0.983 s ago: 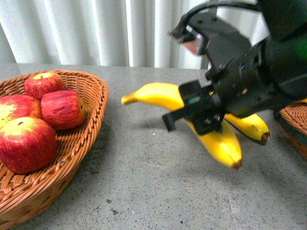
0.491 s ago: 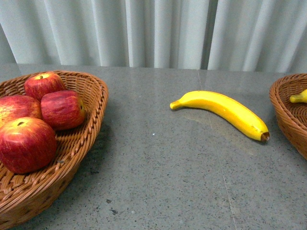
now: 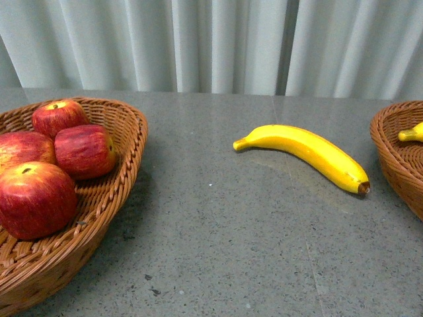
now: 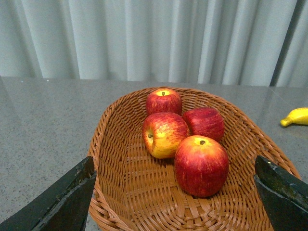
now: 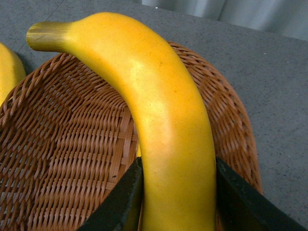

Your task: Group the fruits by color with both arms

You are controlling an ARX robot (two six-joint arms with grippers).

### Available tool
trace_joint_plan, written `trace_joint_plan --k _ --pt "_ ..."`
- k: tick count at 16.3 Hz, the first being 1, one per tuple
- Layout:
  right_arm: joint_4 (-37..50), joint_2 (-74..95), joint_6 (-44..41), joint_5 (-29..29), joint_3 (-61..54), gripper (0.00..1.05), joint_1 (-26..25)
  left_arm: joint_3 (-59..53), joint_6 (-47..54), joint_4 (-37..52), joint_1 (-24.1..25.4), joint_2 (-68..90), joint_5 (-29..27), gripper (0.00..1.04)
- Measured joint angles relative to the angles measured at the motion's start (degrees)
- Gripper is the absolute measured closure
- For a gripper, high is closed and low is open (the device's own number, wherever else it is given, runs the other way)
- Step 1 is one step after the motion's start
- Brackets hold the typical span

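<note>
The red side looks done as far as the views show: four apples (image 3: 84,150) sit together in the left basket (image 3: 135,132) at the left edge of the tabletop (image 3: 218,251), and no apple shows outside it. The left claw (image 4: 173,161) hovers before that basket with its fingers spread wide and nothing between them. The yellow side is partway. The right claw (image 5: 178,192) is closed on a gripped banana (image 5: 163,110), holding it near its lower part over the right basket (image 5: 72,144) at the right edge of the tabletop; whether the fruit already rests on the weave cannot be told. Another banana (image 5: 7,72) shows at the rim of that basket. A loose banana (image 3: 304,150) lies on the bare tabletop between the two baskets, nearer the right one. What seems left is to release the gripped fruit and bring in the loose one.
</note>
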Motion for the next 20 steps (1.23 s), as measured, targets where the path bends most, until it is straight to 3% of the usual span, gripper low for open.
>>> trace_joint_plan --k 4,9,11,13,14,15,17,20 --pt "-2.23 -3.15 0.2 -2.56 0.87 0.23 1.27 0.0 0.0 0.0 0.0 0.0 0.0 0.07" --pt "-2.38 -4.42 0.94 -2.51 2.43 0.06 2.64 0.0 0.0 0.0 0.0 0.0 0.0 0.07" --pt "-2.16 -4.9 2.45 -2.21 3.82 0.07 5.46 0.0 0.0 0.0 0.0 0.0 0.0 0.07" --pt "-1.29 -5.01 5.4 0.09 6.14 0.06 12.26 0.0 0.0 0.0 0.0 0.0 0.0 0.07" --pt "-0.83 -3.67 6.62 3.93 9.18 0.07 20.35 0.0 0.0 0.0 0.0 0.0 0.0 0.07" --pt "0.15 5.73 7.72 10.51 16.39 0.07 35.15 0.0 0.0 0.0 0.0 0.0 0.0 0.07" --pt "-0.28 14.36 7.78 12.81 21.73 0.07 41.92 0.0 0.0 0.0 0.0 0.0 0.0 0.07" --pt "-1.99 24.68 7.67 12.83 29.7 0.07 44.83 0.0 0.0 0.0 0.0 0.0 -0.02 0.07"
